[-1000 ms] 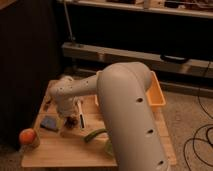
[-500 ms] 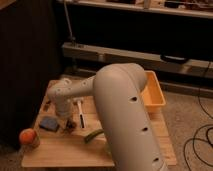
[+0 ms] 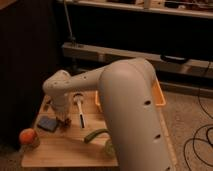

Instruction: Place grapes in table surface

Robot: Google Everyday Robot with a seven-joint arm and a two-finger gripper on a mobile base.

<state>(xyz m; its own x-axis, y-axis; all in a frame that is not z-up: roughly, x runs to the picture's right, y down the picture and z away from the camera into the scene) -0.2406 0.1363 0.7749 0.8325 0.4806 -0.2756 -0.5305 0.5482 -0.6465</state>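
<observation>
gripper (image 3: 63, 119) low over table surface (image 3: 65, 146), beside blue sponge (image 3: 48, 123) | fingers together | at grapes (image 3: 65, 124), hold unclear

We see a blue sponge (image 3: 48, 123) with an orange fruit (image 3: 28, 136) near it on the left. A green curved vegetable (image 3: 96, 134) lies further right, a white-headed utensil (image 3: 80, 111) behind it, and an orange-yellow bin (image 3: 160, 95) beyond. Cables (image 3: 199, 145) trail across the floor (image 3: 187, 114).

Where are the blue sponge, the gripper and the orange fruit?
blue sponge (image 3: 48, 123): camera view, middle of its top face.
gripper (image 3: 63, 119): camera view, its lower end, just right of the blue sponge.
orange fruit (image 3: 28, 136): camera view, middle of its front.
</observation>
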